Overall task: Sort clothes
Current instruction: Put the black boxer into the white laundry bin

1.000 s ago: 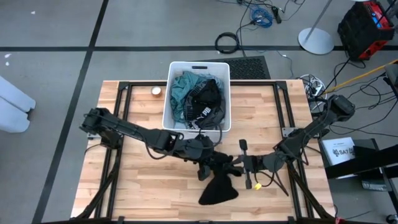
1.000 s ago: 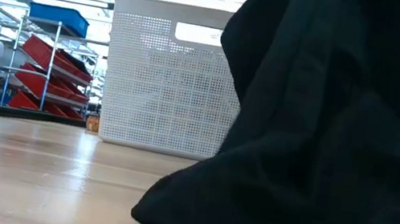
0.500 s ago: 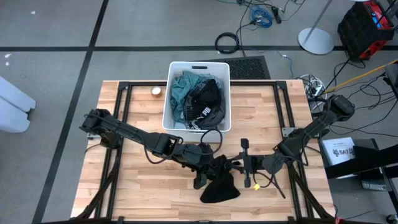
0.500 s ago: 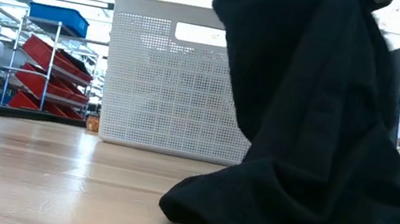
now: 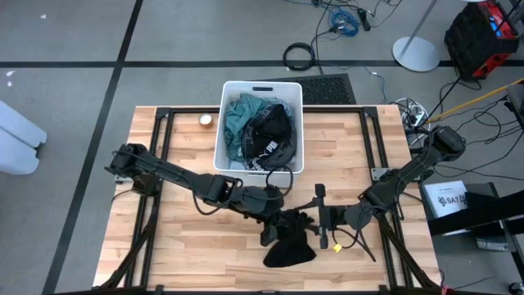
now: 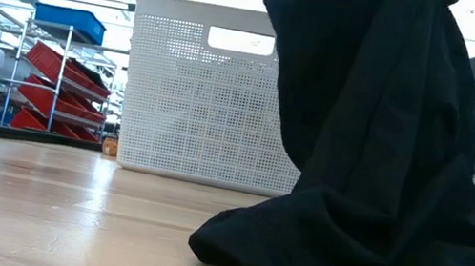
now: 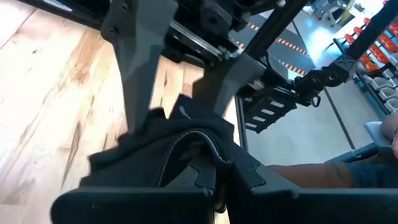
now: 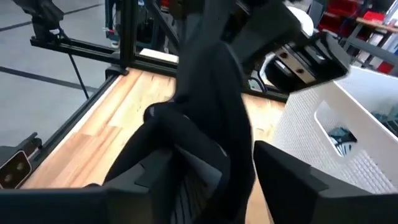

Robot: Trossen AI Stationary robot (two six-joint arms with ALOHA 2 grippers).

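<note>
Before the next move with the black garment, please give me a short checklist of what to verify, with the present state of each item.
1. Left tool shut on the black garment: ok, the left wrist view shows cloth clamped between its fingers.
2. Right tool released: ok, its fingers stand apart with the cloth hanging between them.
3. Garment fully lifted off the table: not ok, its lower part rests in a heap on the wood.
4. Garment clear of the right tool's fingers: cannot tell, the cloth hangs close to them.
5. White bin apart from the garment: ok, it stands farther back, with other clothes inside.
</note>
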